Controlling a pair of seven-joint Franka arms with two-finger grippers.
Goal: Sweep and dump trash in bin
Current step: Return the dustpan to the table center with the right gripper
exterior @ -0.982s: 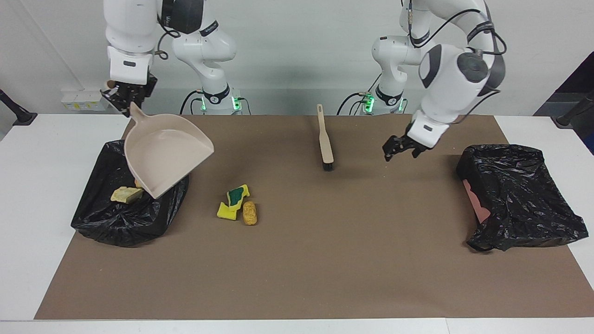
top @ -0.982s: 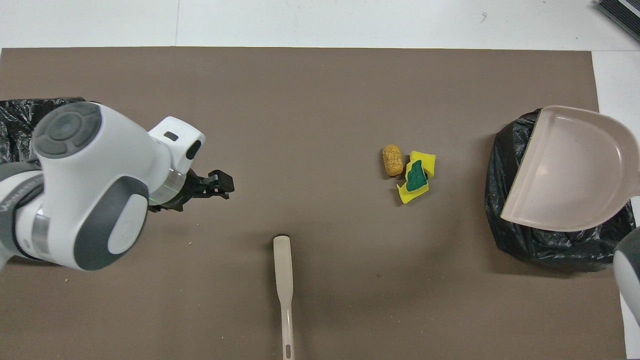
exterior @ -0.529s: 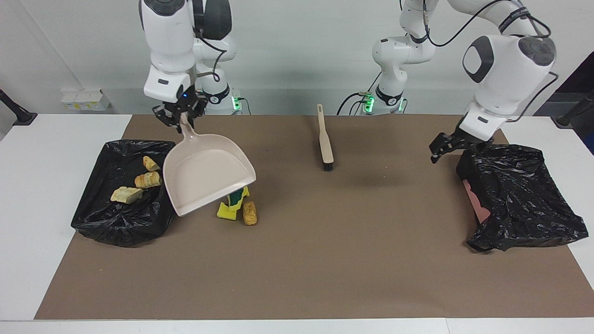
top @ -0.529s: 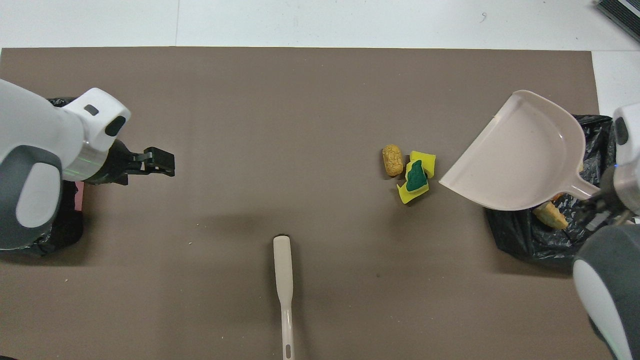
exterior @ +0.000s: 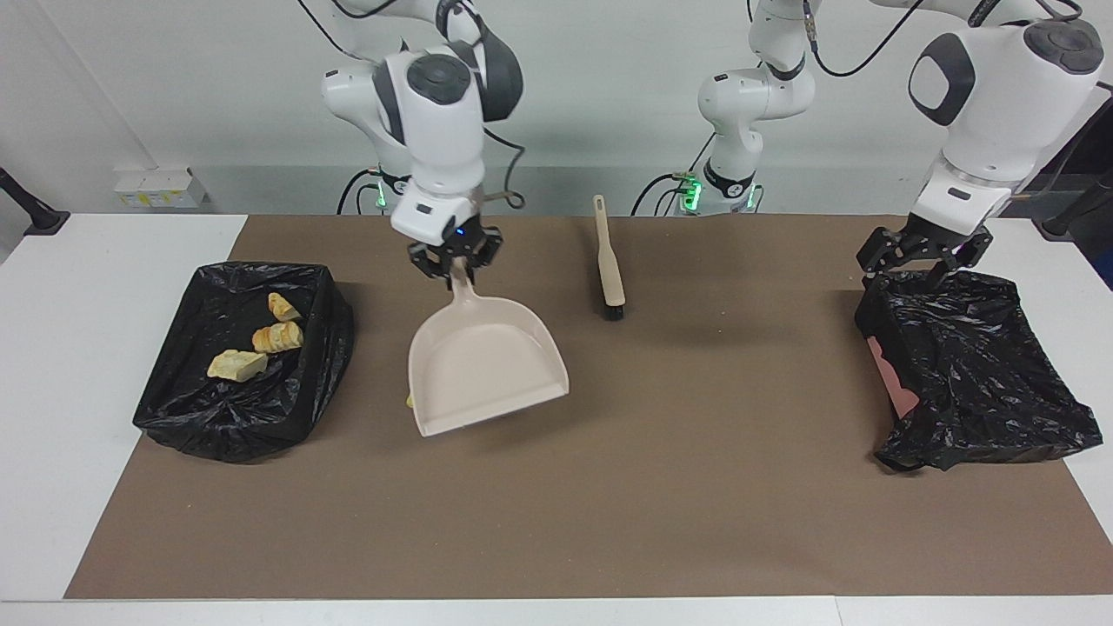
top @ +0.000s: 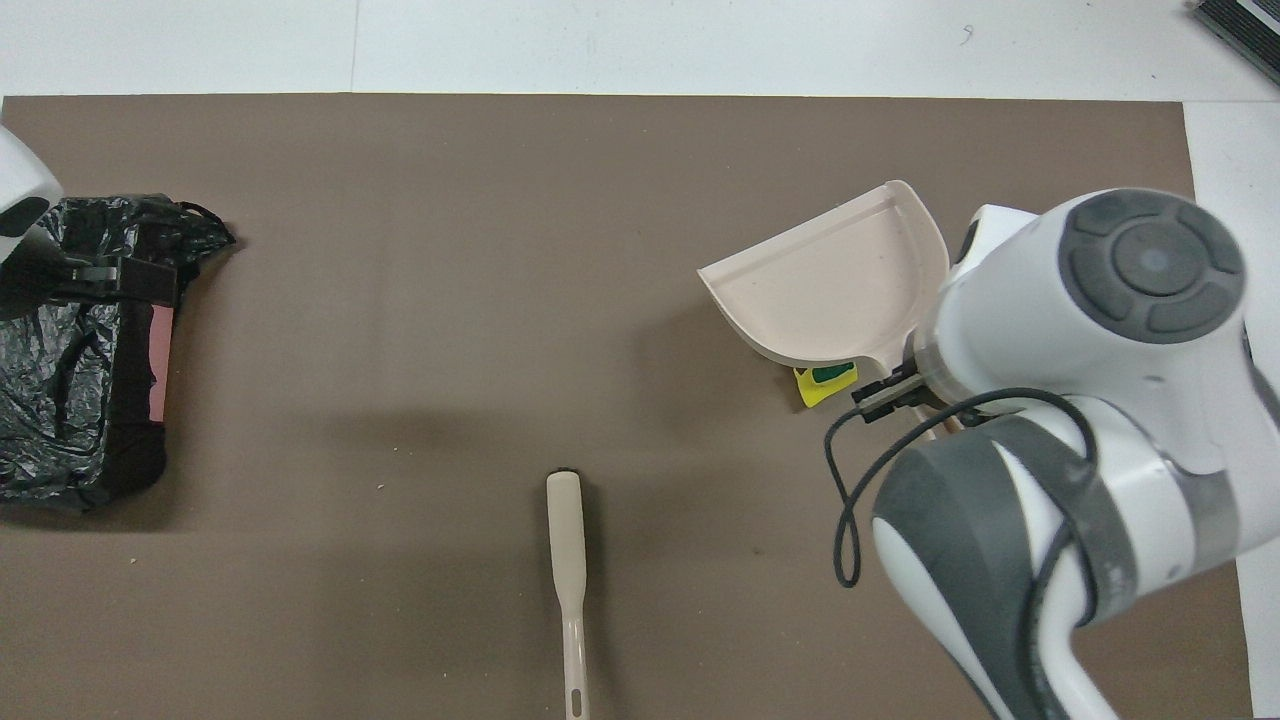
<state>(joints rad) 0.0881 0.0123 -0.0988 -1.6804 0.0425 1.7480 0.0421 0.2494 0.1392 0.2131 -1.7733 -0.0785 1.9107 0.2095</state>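
While right gripper [exterior: 454,261] pinches dustpan [exterior: 483,369] handle above sponge scraps [top: 824,382], left gripper [exterior: 923,258] fingers spread over bag [exterior: 974,365]; bread pieces [exterior: 252,346] binned. Scraps look light, soft; sweep them.

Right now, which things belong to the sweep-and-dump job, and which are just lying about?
Job:
- dustpan, held by right gripper
- brush
- yellow sponge scrap, under the pan
- bin holding bread pieces

Lying about:
- second black-bagged bin, under the open left gripper
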